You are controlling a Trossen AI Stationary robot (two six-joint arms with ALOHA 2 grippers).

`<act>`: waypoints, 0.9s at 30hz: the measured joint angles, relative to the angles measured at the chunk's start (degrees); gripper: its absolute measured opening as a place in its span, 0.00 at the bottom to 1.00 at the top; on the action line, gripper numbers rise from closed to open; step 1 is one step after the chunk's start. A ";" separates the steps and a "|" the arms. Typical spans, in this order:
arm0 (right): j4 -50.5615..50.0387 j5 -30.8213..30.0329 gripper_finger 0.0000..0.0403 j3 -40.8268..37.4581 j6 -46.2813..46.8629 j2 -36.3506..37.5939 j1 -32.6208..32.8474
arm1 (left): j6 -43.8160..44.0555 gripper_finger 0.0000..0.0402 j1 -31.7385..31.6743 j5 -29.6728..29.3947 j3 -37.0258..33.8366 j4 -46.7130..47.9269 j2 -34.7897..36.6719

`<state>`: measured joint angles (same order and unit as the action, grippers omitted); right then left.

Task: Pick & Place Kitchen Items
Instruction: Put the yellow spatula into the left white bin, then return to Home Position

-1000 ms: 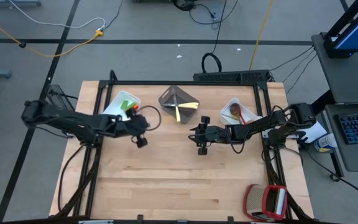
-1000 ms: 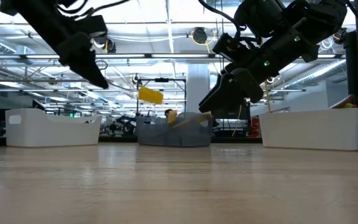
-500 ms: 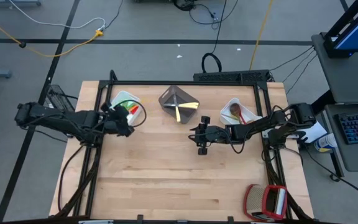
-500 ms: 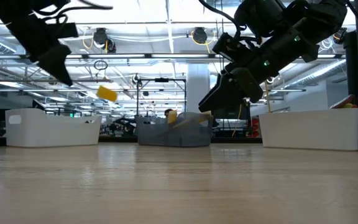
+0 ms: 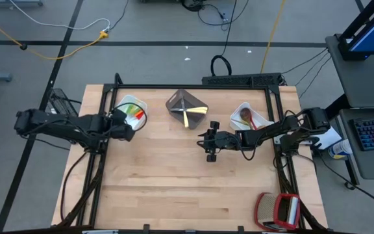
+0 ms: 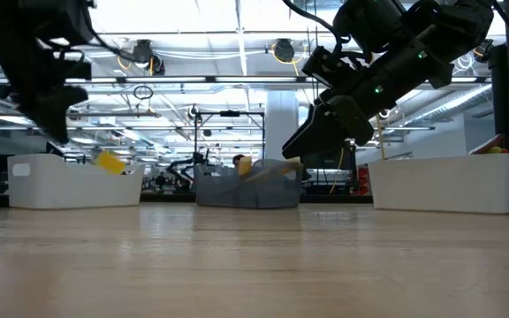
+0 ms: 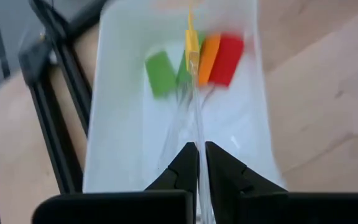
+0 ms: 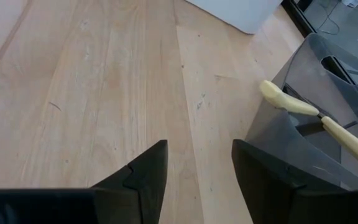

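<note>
My left gripper [image 7: 201,146] hangs over the white bin [image 7: 120,146] at the table's far left and is shut on a yellow spatula [image 7: 192,43] with a clear handle. In the low view the yellow head [image 6: 110,162] sits just above the bin's rim [image 6: 73,161]. Green [image 7: 160,73], orange [image 7: 209,57] and red [image 7: 227,57] spatulas lie on the bin's floor. My right gripper [image 5: 210,144] hovers open over the table's middle, beside the grey bin [image 8: 319,130], which holds a pale-handled utensil [image 8: 303,112]. My left gripper pinches the spatula's clear handle [image 7: 197,134] between its two fingers. The fingers slant down from the table's left side, and the handle runs on ahead of them. The yellow head is the lowest part, over the bin; whether it touches anything there, I cannot tell.
A second white bin [image 5: 249,117] with a brown spoon stands at the far right. The grey bin [image 5: 186,108] stands at the far middle. A bulky red-and-silver object [image 5: 278,211] lies at the near right corner. Bare wood [image 5: 174,182] fills the table's middle and near part.
My left gripper has carried the yellow spatula from beside the grey bin toward the table's left edge, over the left white bin. It has rolled and tipped downward, and the yellow head has sunk to the height of the bin's rim. My right gripper has kept still.
</note>
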<state>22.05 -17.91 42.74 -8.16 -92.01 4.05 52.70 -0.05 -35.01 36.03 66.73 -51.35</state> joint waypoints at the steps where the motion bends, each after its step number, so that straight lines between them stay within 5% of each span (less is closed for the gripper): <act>1: 0.01 0.00 0.43 0.00 0.00 0.00 0.00 | 0.76 0.05 -0.30 0.85 -0.87 -0.12 0.02; 6: 0.00 0.00 0.43 0.00 0.00 -0.02 0.00 | 7.64 0.02 -1.77 1.24 -5.55 -1.20 0.00; 10: 0.01 0.00 0.42 0.00 -0.20 -0.02 0.00 | 13.54 0.05 -2.58 -4.15 -7.70 -4.23 -0.02; 18: 0.01 0.00 0.42 0.00 -0.31 -0.02 -0.98 | 10.15 0.22 -4.22 -5.05 -7.91 -5.65 0.00; 27: 0.01 0.02 0.42 0.00 1.46 -0.02 -1.46 | 9.98 0.26 -4.54 -4.00 -7.91 -6.63 0.00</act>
<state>22.06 -17.89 42.74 -6.70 -92.03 2.59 62.68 -4.59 -39.00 28.12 60.10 -51.35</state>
